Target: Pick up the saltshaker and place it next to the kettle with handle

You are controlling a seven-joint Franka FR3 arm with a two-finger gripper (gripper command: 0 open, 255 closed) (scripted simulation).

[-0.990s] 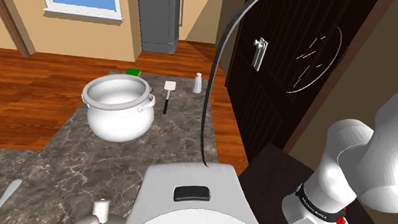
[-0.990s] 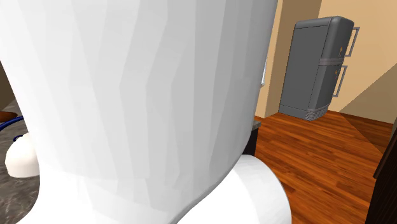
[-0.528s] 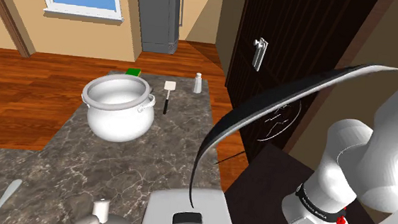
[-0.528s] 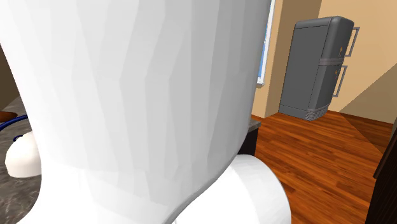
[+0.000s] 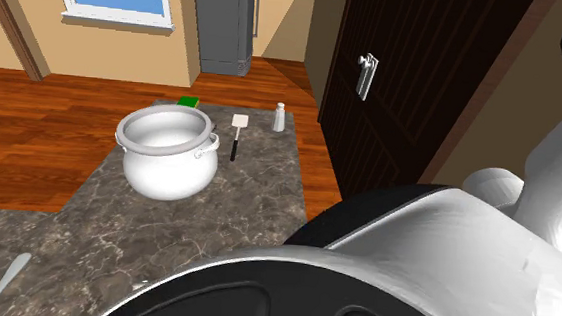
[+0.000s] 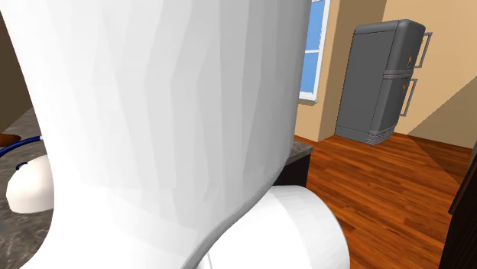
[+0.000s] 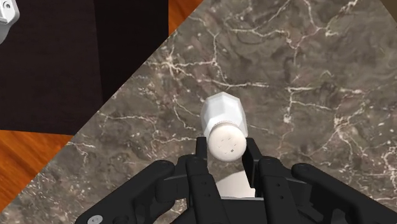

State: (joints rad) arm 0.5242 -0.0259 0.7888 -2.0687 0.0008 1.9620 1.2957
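The white saltshaker (image 7: 222, 121) is sitting between the black fingers (image 7: 202, 151) of the gripper (image 7: 227, 151), which are closing narrowly on its dotted cap from both sides and clasping it. It is showing against the dark marble counter (image 7: 305, 76), near the counter's edge, where a dark cabinet (image 7: 57, 57) is standing. Whether it is resting on the counter or lifted, I cannot tell. At the counter's far end a white pot (image 5: 166, 153) is standing, with a spatula (image 5: 238, 131), a second small shaker (image 5: 279, 117) and a green item (image 5: 187, 101) around it. The white arm (image 5: 443, 262) is looming over the counter's near end.
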